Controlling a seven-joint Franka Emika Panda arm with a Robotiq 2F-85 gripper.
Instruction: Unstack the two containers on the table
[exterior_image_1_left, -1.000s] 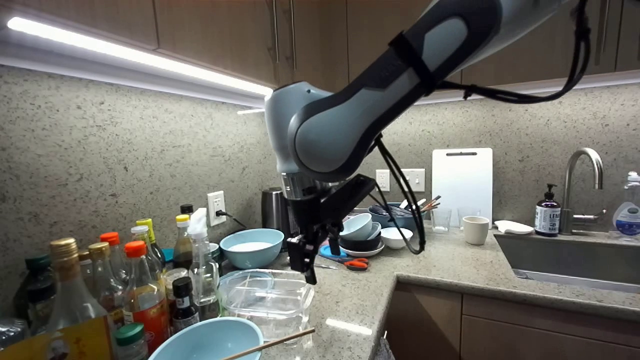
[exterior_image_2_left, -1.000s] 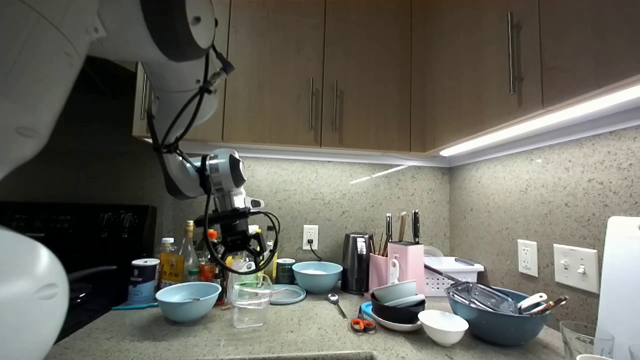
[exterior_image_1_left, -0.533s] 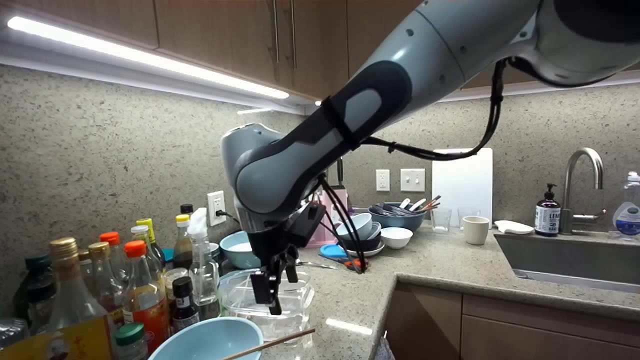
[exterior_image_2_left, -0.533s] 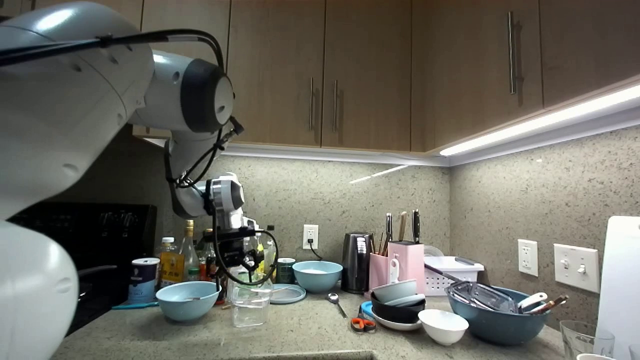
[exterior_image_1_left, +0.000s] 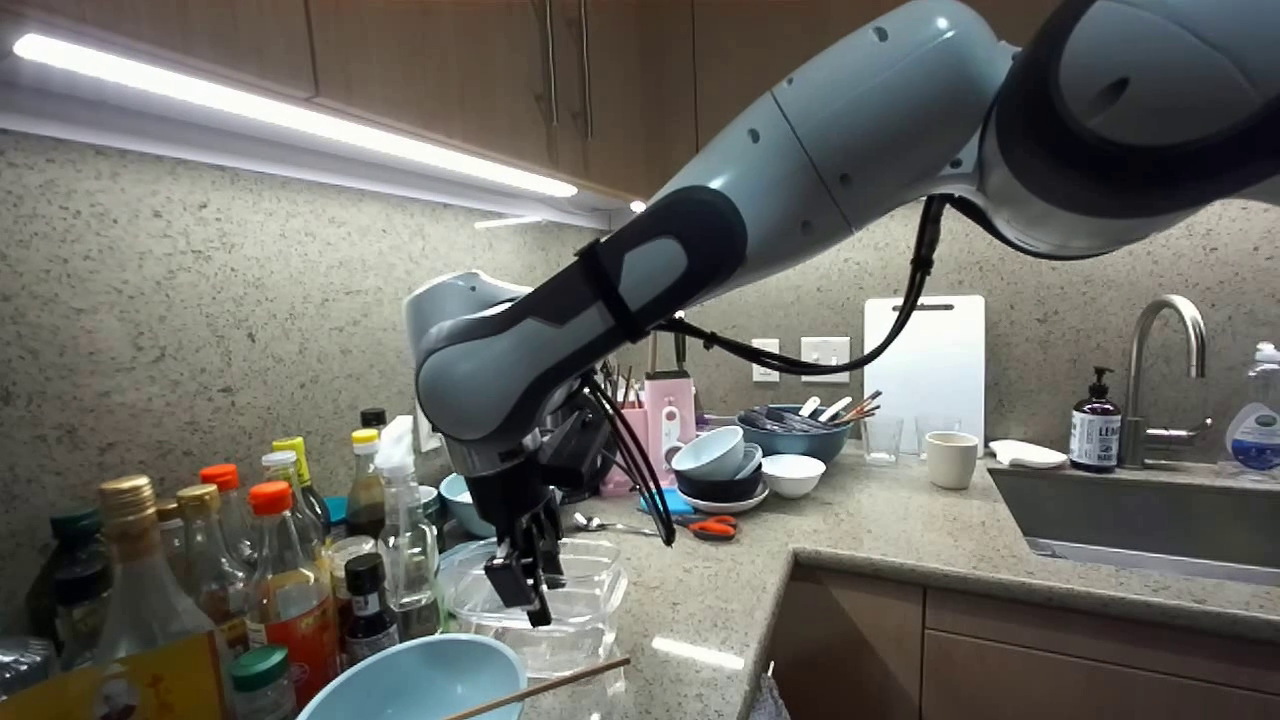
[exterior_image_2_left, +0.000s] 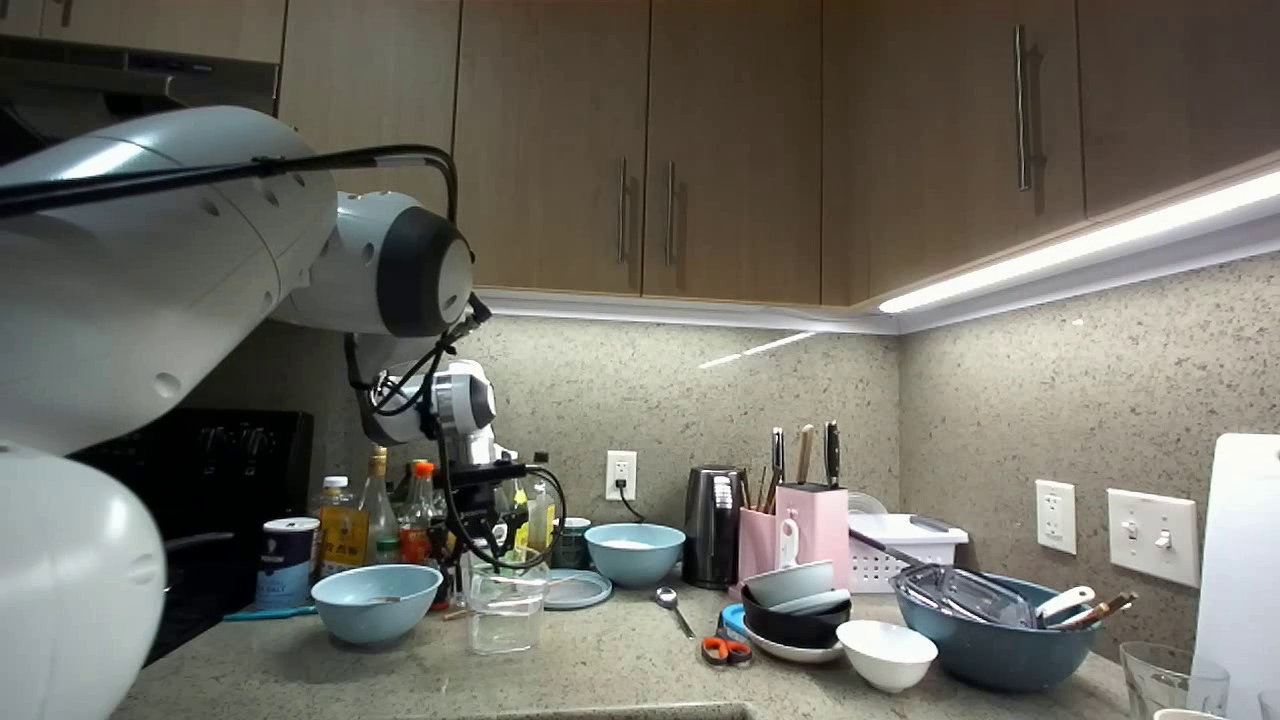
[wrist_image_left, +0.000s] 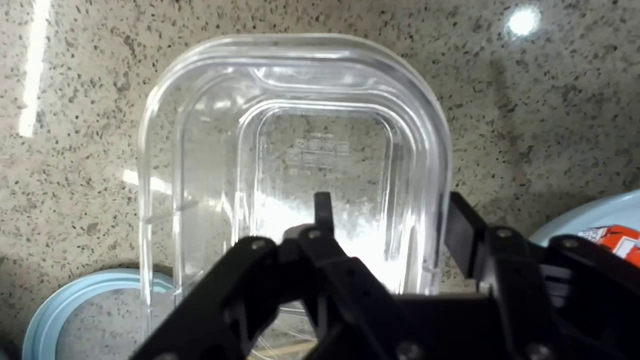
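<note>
Desk (exterior_image_2_left: 610, 675): speckled. Tubs (exterior_image_2_left: 505, 612): two, clear, stacked upright on the desk. Hand (wrist_image_left: 390, 205): closing, fingers spread at the tubs; wrist view shows one each side of a rim; contact cannot be confirmed. Scissors (exterior_image_1_left: 713, 530): well apart from the tubs.

Containers (wrist_image_left: 312, 150), mid-frame in the wrist view, were clear and colourless. Surface (wrist_image_left: 550, 100) was grey-beige with dark speckles; gripper (wrist_image_left: 391, 212) was black. In an exterior view, lower-left bowl (exterior_image_1_left: 425, 675) was plain light blue; scissors (exterior_image_1_left: 711, 524) below centre, orange-handled; knife block (exterior_image_1_left: 682, 408) near centre, pink; pump bottle (exterior_image_1_left: 1095, 430) at right, dark, white-labelled.
</note>
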